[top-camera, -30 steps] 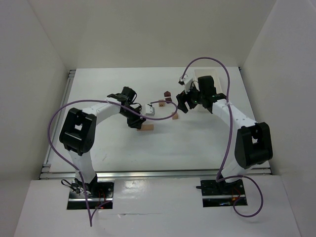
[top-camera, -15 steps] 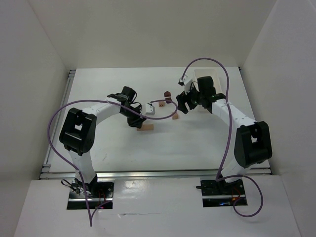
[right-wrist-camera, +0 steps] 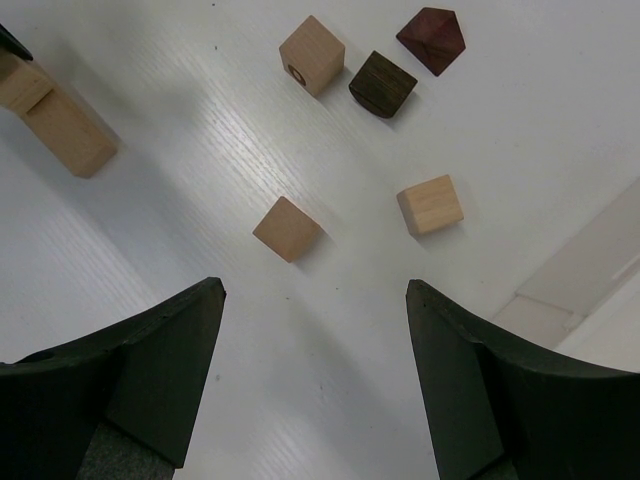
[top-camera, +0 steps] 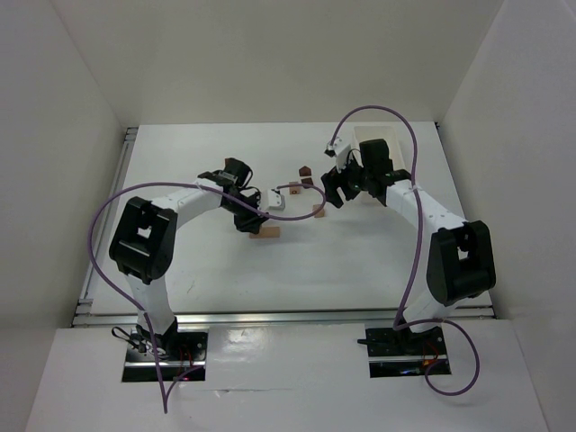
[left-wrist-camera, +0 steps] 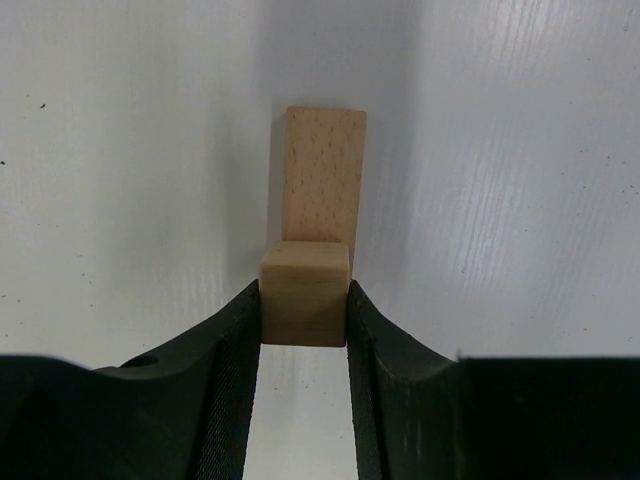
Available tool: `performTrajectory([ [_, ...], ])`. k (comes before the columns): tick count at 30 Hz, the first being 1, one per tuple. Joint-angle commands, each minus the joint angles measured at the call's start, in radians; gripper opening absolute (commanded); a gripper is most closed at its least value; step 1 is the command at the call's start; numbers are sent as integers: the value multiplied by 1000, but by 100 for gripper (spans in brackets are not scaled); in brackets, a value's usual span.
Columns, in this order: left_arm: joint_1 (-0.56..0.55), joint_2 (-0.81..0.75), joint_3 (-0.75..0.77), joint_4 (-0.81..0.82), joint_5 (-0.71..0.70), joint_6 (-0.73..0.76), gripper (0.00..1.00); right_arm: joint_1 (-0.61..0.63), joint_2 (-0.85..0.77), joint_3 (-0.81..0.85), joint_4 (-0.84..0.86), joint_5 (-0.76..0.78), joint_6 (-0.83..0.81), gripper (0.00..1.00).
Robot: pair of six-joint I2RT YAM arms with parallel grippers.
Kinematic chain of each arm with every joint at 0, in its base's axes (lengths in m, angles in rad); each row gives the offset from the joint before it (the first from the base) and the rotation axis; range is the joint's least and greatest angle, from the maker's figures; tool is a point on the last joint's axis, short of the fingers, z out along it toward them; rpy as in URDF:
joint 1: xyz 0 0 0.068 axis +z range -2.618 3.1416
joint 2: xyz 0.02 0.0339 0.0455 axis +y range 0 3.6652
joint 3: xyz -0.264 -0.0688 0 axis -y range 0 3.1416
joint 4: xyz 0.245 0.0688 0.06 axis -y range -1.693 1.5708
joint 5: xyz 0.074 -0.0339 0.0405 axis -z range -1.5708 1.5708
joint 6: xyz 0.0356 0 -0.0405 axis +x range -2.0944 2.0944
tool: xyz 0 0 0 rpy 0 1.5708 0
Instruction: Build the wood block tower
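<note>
The left arm has shifted slightly since a second ago; the blocks lie unmoved. The left pincer (left-wrist-camera: 305, 300) is clenched on a small pale beige wooden cube (left-wrist-camera: 304, 270) at the left end of a long pale wooden block (left-wrist-camera: 325, 175) on the white desk (left-wrist-camera: 120, 150). To its right, the right pincer (right-wrist-camera: 313, 287) hangs released above five loose wooden blocks (right-wrist-camera: 287, 228), tan, beige and dark brown.

From above and behind the near edge, we look down on the whole worktop (top-camera: 225, 270). Our left wrist view sits very close above the long pale block (left-wrist-camera: 325, 175), facing down. Our right wrist view hangs higher and catches that same block at its upper left.
</note>
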Motion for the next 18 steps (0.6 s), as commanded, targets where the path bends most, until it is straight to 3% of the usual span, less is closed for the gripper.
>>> performTrajectory([
  [1, -3, 6, -11, 5, 9, 4, 16, -5, 1, 46, -11, -5, -14, 81],
  [4, -13, 6, -11, 5, 0, 13, 17, -5, 10, 55, -21, -5, -14, 81],
  [8, -13, 6, -11, -20, 0, 33, 35, -5, 10, 55, -30, -5, -14, 81],
  [13, -13, 6, -11, -29, 9, 46, 42, -5, 10, 55, -30, -5, -14, 81],
  [14, -13, 6, -11, -29, 9, 46, 48, -5, 10, 55, -30, -5, -14, 81],
  [18, -13, 6, -20, -29, 0, 46, 48, -5, 10, 64, -39, 4, -23, 81],
])
